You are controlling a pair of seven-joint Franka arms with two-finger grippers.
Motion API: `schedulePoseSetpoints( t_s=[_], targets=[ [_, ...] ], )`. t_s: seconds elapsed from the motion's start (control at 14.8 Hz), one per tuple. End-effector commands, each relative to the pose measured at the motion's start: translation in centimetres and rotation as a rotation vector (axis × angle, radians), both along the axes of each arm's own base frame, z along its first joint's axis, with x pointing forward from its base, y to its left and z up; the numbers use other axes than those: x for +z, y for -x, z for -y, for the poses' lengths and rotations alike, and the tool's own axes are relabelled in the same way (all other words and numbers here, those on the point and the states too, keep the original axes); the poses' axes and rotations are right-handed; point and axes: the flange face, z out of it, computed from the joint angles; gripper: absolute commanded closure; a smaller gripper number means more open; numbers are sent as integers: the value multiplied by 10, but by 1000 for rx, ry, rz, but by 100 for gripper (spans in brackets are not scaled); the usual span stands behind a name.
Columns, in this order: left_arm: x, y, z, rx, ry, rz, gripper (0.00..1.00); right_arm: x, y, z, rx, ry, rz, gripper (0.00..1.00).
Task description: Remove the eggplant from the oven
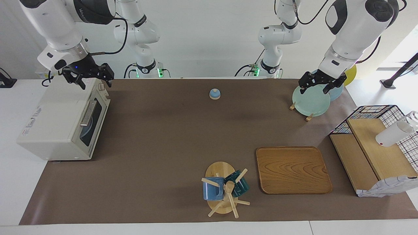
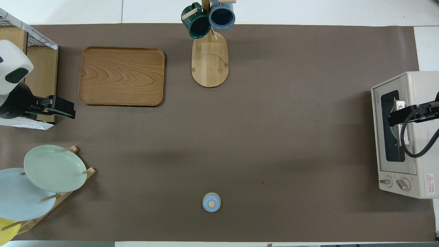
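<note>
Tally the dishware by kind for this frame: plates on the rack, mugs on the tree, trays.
Plates: 3 (green, blue, yellow)
Mugs: 2 (green mug, blue mug)
Trays: 1 (wooden tray)
Total: 6

Bright, even light; soft shadows; window glare at one edge.

White tabletop [image 1: 13,137] covered by a brown mat [image 1: 169,137]. Plain white wall [image 1: 202,39] at the robots' end. Bright daylight washes in at the left arm's end, where a black stand [image 1: 400,73] sits.
</note>
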Motion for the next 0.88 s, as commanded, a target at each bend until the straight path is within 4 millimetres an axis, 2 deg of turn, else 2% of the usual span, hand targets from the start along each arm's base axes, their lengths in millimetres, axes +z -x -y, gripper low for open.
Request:
schedulePoseSetpoints(
  t_s=[0.0, 0.07, 0.2, 0.47, 0.61, 0.81],
  targets=[
    [2, 4, -3, 5, 11, 14, 0, -23, 7, 13, 127, -33, 61, 92],
    [2, 4, -3, 5, 11, 14, 0, -36, 13, 20, 160, -33, 86, 100],
    [2, 4, -3, 5, 11, 14, 0, -63, 21, 24, 150, -32, 95, 100],
    [2, 4, -3, 7, 11, 14, 0, -102, 5, 35, -3, 131, 47, 100],
    [2, 4, -3, 5, 11, 14, 0, -109, 1, 37, -20, 240, 36, 100],
    [2, 4, -3, 5, 11, 14, 0, -122, -4, 44, -14, 267, 34, 100]
  ],
)
